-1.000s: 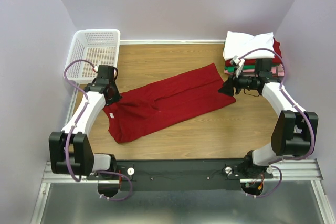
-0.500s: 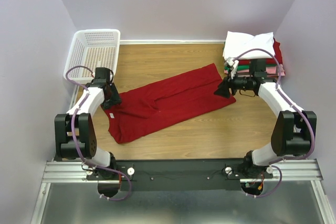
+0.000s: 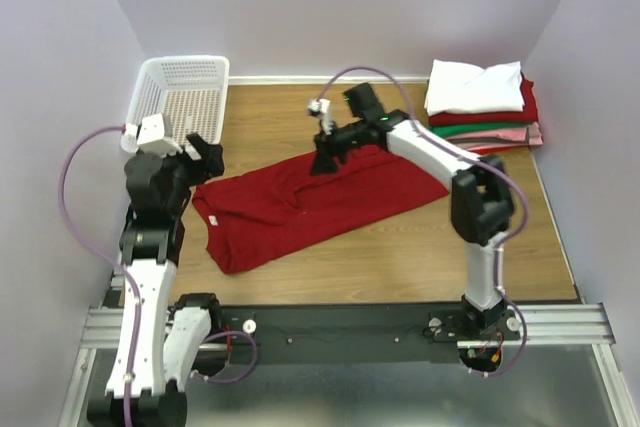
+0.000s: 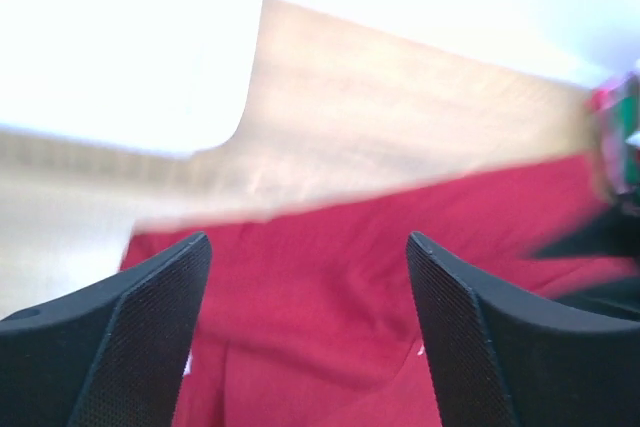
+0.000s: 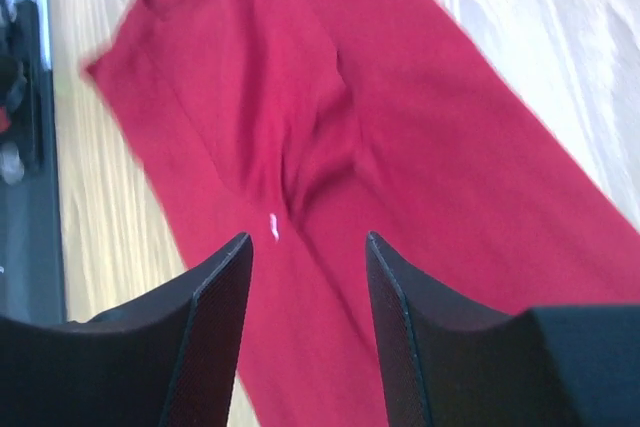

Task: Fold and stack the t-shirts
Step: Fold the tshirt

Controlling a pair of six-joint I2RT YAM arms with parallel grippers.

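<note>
The large dark red t-shirt point(image 3: 300, 202) lies flat and slantwise across the middle of the table. My left gripper point(image 3: 205, 157) is open and empty, above the shirt's left end; the left wrist view shows the red cloth point(image 4: 330, 317) below the spread fingers point(image 4: 150, 317). My right gripper point(image 3: 322, 160) is open and empty over the shirt's far edge near its middle; the right wrist view shows the shirt point(image 5: 450, 177) beneath it. A stack of folded shirts point(image 3: 478, 87), white on top of dark red, green and pink, sits at the back right.
A white mesh basket point(image 3: 180, 97) stands at the back left corner, just behind my left gripper. Purple walls close in the table on three sides. The right arm point(image 3: 430, 152) stretches across the shirt's right part.
My right gripper has swung left from the shirt's right end to over its far edge near the middle. My left arm has risen and the gripper now hovers above the left end.
</note>
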